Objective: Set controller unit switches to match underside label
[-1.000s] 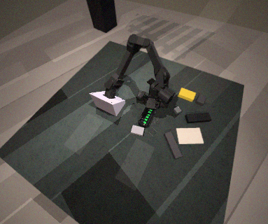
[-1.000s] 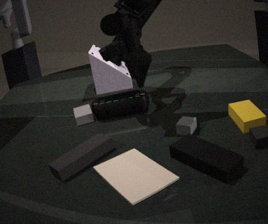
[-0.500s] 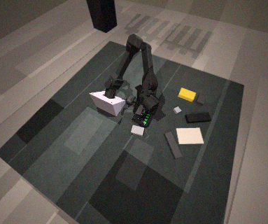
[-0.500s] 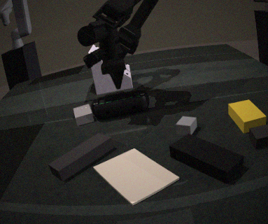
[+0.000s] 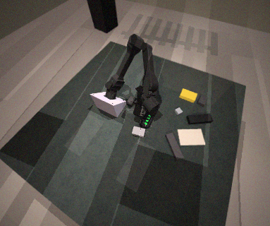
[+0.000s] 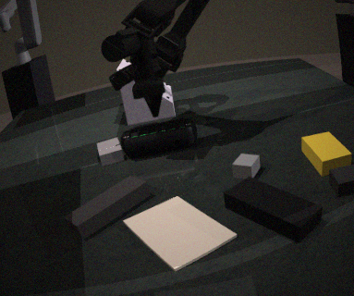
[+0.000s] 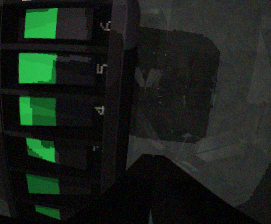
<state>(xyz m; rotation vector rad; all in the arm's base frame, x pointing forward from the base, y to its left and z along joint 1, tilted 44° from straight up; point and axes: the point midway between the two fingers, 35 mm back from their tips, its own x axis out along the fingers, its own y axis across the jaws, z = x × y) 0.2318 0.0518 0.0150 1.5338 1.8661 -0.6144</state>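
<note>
The dark grey controller unit (image 5: 145,124) (image 6: 159,144) (image 7: 120,95) lies on the bench with its switch side up. In the wrist view its rocker switches run down the left, green ends left and dark ends right. Numbers 6, 5 and 4 are readable; the lowest switches are partly dark. Which ends are pressed down is hard to tell. The underside label is hidden. My gripper (image 6: 154,114) (image 7: 151,165) is shut and empty, its tips together above the unit's far side in the exterior view and right of the switches in the wrist view.
A white block (image 5: 138,131) (image 6: 111,152) stands at the unit's end. A pale wedge-shaped box (image 5: 108,104) (image 6: 141,110) stands behind. A cream plate (image 5: 191,137) (image 6: 179,232), dark bars (image 5: 174,145) (image 6: 273,208), a yellow block (image 5: 188,95) (image 6: 326,152) and a small pale cube (image 5: 178,111) (image 6: 246,166) lie around.
</note>
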